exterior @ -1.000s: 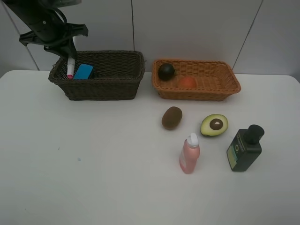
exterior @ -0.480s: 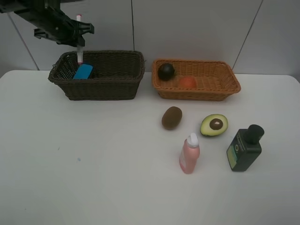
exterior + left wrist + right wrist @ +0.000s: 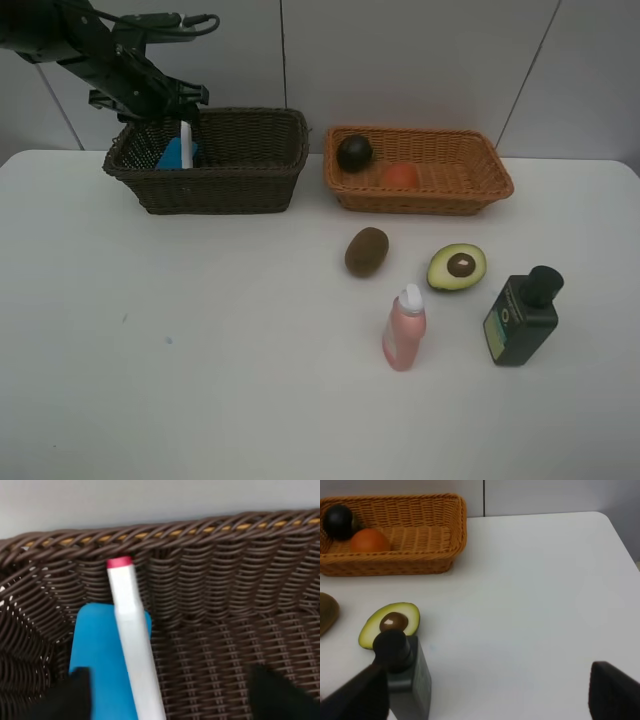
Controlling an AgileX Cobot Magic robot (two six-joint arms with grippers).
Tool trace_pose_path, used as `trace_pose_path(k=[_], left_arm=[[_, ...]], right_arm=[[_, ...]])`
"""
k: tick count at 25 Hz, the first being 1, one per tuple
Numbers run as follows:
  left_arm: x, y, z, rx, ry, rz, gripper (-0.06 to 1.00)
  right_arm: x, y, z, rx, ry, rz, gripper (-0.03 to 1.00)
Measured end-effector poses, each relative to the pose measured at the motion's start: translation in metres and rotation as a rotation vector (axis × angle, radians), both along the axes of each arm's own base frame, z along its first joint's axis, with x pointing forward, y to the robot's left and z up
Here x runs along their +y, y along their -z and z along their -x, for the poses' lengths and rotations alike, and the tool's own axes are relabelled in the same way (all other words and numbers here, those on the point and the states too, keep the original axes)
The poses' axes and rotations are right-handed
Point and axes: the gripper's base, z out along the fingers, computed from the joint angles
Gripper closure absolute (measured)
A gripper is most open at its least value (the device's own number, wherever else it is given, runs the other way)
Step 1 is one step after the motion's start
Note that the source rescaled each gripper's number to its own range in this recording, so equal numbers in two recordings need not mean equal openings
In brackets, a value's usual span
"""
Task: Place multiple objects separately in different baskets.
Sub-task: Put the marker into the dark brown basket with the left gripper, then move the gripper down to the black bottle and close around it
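Note:
My left gripper (image 3: 168,108) hovers over the left end of the dark brown basket (image 3: 230,190), jaws wide open. In the left wrist view (image 3: 165,695) the white marker (image 3: 131,635) with its red cap lies free between the fingers, leaning over the blue eraser (image 3: 97,655) inside that basket (image 3: 225,580). The marker (image 3: 186,143) and the eraser (image 3: 170,155) also show from above. The orange basket (image 3: 420,200) holds the mangosteen (image 3: 354,152) and the orange bun (image 3: 400,175). My right gripper (image 3: 485,700) is open and empty above the table, near the dark green bottle (image 3: 405,672).
On the white table stand the kiwi (image 3: 367,250), the halved avocado (image 3: 457,267), the pink bottle (image 3: 404,330) and the dark green bottle (image 3: 522,318). The right wrist view also shows the orange basket (image 3: 395,565) and the avocado (image 3: 390,624). A wall runs behind the baskets.
The left gripper carried the marker from the basket's left end down and to the right, then opened. The marker now rests in the dark basket against the eraser.

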Motion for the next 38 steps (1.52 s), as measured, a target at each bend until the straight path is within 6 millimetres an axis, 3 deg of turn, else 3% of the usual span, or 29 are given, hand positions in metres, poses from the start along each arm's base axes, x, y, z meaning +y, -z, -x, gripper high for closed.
trace_pose_path(k=[3,7,14,18,25,32,38], left_arm=[[0.0,0.002,0.003,0.036,0.008,-0.003,0.05],[-0.001,0.0,0.009,0.119,0.027,-0.005,0.04],[-0.002,-0.043,0.029,0.376,0.048,-0.006,0.04],[0.01,-0.051,0.046,0.596,-0.012,-0.125,0.04],[0.037,-0.056,0.073,0.659,-0.094,-0.189,0.04],[0.095,-0.072,0.128,0.701,-0.248,-0.085,0.04],[0.107,-0.099,0.206,0.653,-0.305,-0.047,0.04]], right_arm=[[0.0,0.0,0.0,0.0,0.0,0.0,-0.03],[0.0,0.0,0.0,0.0,0.0,0.0,-0.03],[0.0,0.0,0.0,0.0,0.0,0.0,-0.03],[0.0,0.0,0.0,0.0,0.0,0.0,-0.03],[0.0,0.0,0.0,0.0,0.0,0.0,-0.03],[0.0,0.0,0.0,0.0,0.0,0.0,-0.03],[0.0,0.0,0.0,0.0,-0.023,0.0,-0.03]])
